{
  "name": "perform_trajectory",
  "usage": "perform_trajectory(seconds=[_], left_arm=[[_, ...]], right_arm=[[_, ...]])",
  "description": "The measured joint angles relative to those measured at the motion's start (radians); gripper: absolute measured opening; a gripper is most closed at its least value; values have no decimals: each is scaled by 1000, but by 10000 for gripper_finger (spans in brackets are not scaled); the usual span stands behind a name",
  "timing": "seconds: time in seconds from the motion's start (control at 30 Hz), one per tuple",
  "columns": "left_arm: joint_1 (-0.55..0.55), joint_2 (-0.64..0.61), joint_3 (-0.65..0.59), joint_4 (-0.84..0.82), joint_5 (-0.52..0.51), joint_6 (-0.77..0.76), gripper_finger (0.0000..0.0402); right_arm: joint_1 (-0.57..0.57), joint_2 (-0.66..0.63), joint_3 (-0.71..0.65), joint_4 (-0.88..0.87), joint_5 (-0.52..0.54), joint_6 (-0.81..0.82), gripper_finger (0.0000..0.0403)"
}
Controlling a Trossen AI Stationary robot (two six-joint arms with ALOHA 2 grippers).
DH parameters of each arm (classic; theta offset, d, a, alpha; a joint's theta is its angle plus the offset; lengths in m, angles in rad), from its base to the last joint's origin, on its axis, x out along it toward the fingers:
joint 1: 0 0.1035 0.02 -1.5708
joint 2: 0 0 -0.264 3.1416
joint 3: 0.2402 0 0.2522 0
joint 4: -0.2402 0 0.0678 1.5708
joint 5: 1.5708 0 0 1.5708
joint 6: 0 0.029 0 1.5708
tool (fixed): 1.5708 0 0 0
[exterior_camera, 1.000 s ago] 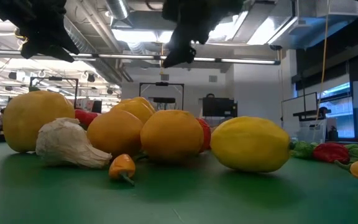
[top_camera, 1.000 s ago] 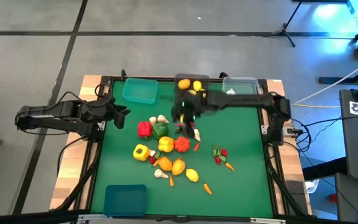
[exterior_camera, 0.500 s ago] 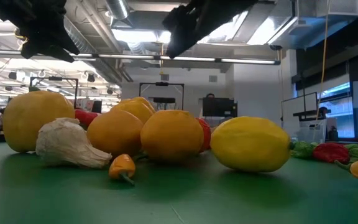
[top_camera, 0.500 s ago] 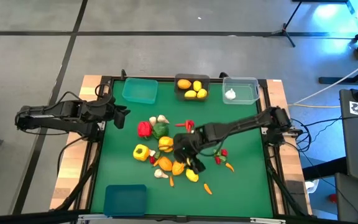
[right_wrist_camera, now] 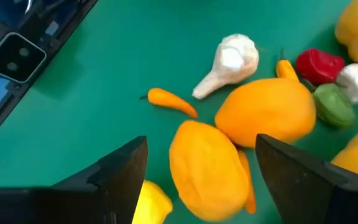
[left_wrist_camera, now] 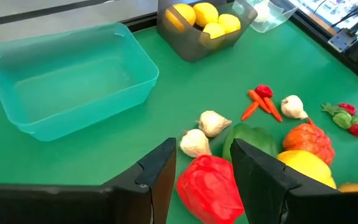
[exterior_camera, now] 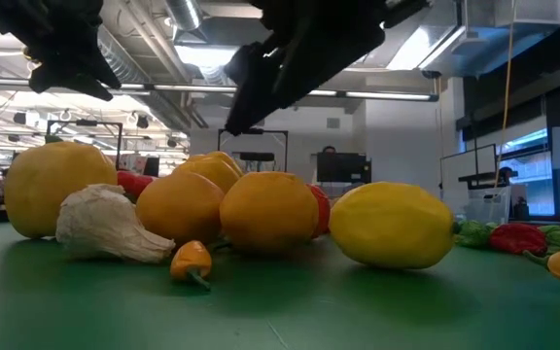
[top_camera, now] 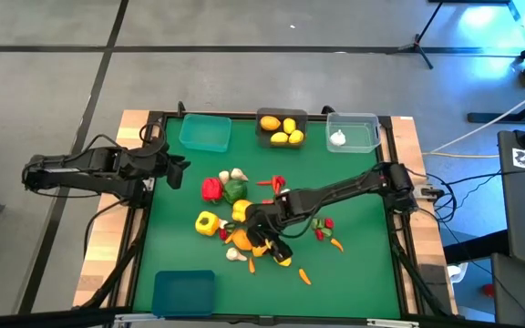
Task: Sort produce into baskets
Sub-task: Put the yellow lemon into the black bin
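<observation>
— Two oranges (right_wrist_camera: 253, 134) straight ahead of right gripper (top_camera: 261, 235), fingers spread wide around nothing. Long axis?
— Nearer one lengthwise between the fingers; probably touching its neighbour, hard to judge. Lemon (right_wrist_camera: 151, 202) cut off at the edge.
— Left gripper (top_camera: 179, 169)?
— Partly open, parked beside teal basket (top_camera: 205, 133), clear of the pile.

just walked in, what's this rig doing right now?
It's sorting toy produce into bins. The right gripper is open and low over the pile in the middle of the green table, lined up on an orange fruit; nothing is held. The left gripper is partly open and waits at the table's left edge. The dark grey bin holds lemons, the clear bin one garlic bulb, and the teal bin is empty.
</observation>
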Motion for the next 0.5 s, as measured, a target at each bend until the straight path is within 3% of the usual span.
perform_trajectory(seconds=[0.5], left_arm=[[0, 0, 0, -19, 14, -11, 150]], right_arm=[[1, 100, 0, -27, -5, 15, 294]])
